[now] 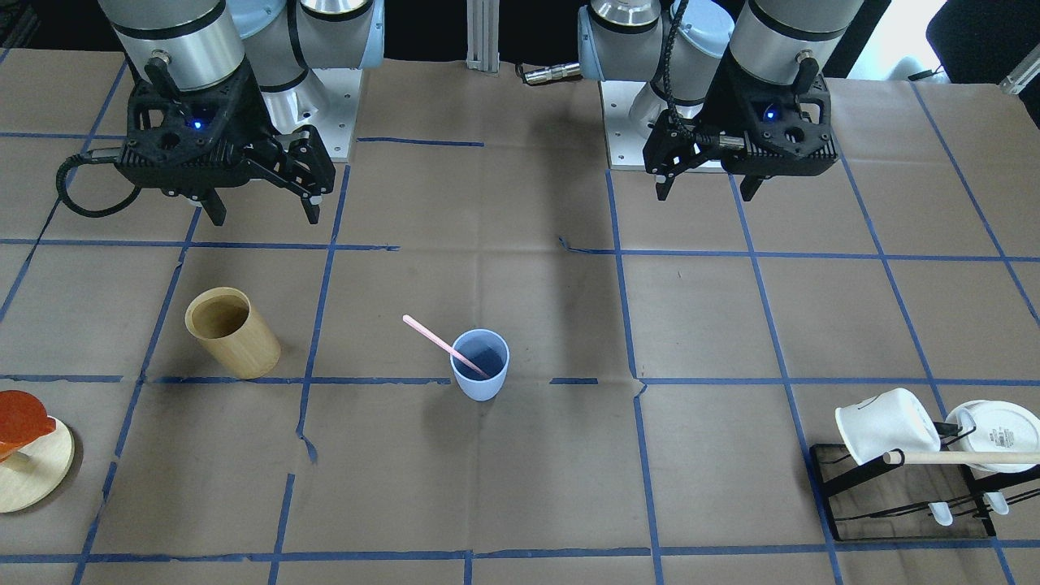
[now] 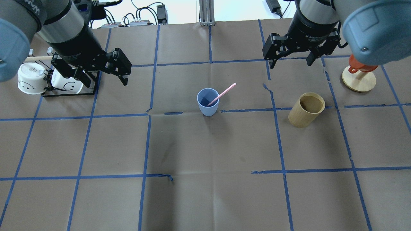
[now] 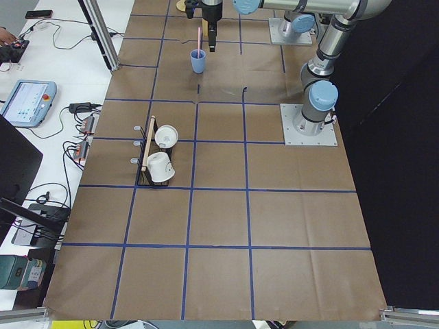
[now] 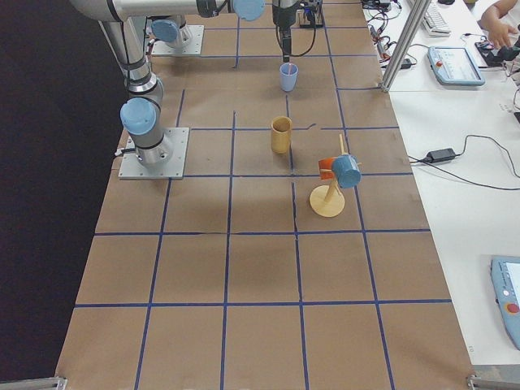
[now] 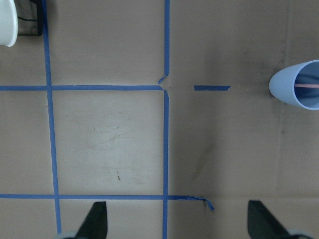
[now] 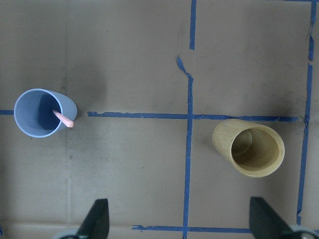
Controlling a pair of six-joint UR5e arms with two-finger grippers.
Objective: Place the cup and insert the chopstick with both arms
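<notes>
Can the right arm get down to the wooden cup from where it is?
Probably yes: the right gripper is open and raised, and the wooden cup stands alone close by, with nothing between them.

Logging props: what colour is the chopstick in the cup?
Pink thin chopstick leaning in the blue plastic cup; clearest in overhead exterior.

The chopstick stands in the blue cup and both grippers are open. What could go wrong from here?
1. The chopstick leans far over the rim of the blue cup; a small knock might tip the cup or flip the stick out.
2. The wooden cup stands not far from the open right gripper; a low sweeping move on that side could topple it.
</notes>
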